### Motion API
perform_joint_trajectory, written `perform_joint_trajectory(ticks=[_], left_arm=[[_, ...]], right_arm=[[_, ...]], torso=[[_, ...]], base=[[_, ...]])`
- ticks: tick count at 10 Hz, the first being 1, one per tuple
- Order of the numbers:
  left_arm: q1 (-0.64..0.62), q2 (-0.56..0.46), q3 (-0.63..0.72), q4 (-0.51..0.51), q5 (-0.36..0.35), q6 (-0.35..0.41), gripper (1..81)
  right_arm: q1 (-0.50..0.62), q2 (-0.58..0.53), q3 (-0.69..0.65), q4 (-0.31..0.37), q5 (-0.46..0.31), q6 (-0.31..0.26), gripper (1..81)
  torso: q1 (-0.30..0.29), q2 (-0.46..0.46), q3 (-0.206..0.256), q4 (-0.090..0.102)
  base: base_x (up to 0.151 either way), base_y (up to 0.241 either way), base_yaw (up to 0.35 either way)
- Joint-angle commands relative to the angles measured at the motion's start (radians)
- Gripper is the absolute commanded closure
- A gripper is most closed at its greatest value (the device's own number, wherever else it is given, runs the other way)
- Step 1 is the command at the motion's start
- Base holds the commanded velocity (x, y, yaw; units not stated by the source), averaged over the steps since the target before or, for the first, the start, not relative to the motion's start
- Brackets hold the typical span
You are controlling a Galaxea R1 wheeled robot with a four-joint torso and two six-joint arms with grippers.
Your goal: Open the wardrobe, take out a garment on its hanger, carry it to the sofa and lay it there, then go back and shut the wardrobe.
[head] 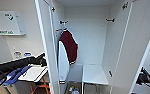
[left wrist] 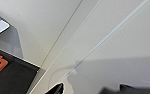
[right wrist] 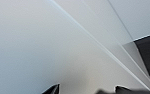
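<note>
The wardrobe (head: pixel 91 37) stands right in front of me with both white doors swung wide. My left gripper (head: pixel 42 60) is on the outer side of the left door (head: pixel 47 50). In the left wrist view the left gripper (left wrist: pixel 89 88) is open, dark tips apart before the white panel (left wrist: pixel 103 37). My right gripper (head: pixel 141 77) sits low by the edge of the right door (head: pixel 131 45). The right wrist view shows the right gripper (right wrist: pixel 87 89) open too, facing a white panel (right wrist: pixel 41 45) with nothing between its tips.
A maroon jacket with white sleeves (head: pixel 68 46) hangs at the wardrobe's left side. A white shelf (head: pixel 94 73) sits low inside, with small items (head: pixel 72 88) on the floor beside it. A white wall box (head: pixel 9 22) and a small white table (head: pixel 33 73) stand to the left.
</note>
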Motion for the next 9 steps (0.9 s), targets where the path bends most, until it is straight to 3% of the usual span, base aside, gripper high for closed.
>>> perform_joint_trajectory(ticks=[1, 4, 6, 8, 9], left_arm=[[-0.108, 0.161, 0.044, -0.077, 0.022, 0.012, 1.0], [-0.026, 0.2, 0.03, -0.071, 0.017, 0.018, 1.0], [0.094, 0.161, 0.031, -0.056, 0.014, 0.03, 1.0], [0.244, 0.117, 0.05, 0.036, 0.001, 0.033, 1.0], [0.341, 0.091, 0.077, 0.082, -0.039, 0.061, 1.0]], right_arm=[[0.059, 0.116, 0.138, 0.045, -0.015, -0.016, 1.0], [-0.012, 0.208, 0.112, 0.003, 0.026, -0.019, 1.0], [-0.145, 0.274, -0.042, -0.037, 0.037, -0.021, 1.0], [-0.292, 0.343, -0.211, -0.037, 0.039, -0.024, 1.0], [-0.369, 0.389, -0.297, -0.049, 0.046, -0.048, 1.0]], torso=[[0.0, 0.0, 0.0, 0.0], [0.0, 0.0, 0.0, 0.0], [0.001, 0.001, -0.001, 0.0], [0.001, 0.001, -0.001, 0.0], [0.001, 0.001, -0.001, 0.0]], base=[[0.0, 0.0, 0.0], [0.0, 0.0, 0.0], [0.0, 0.0, 0.0], [0.0, 0.0, 0.0], [0.0, 0.0, 0.0]])
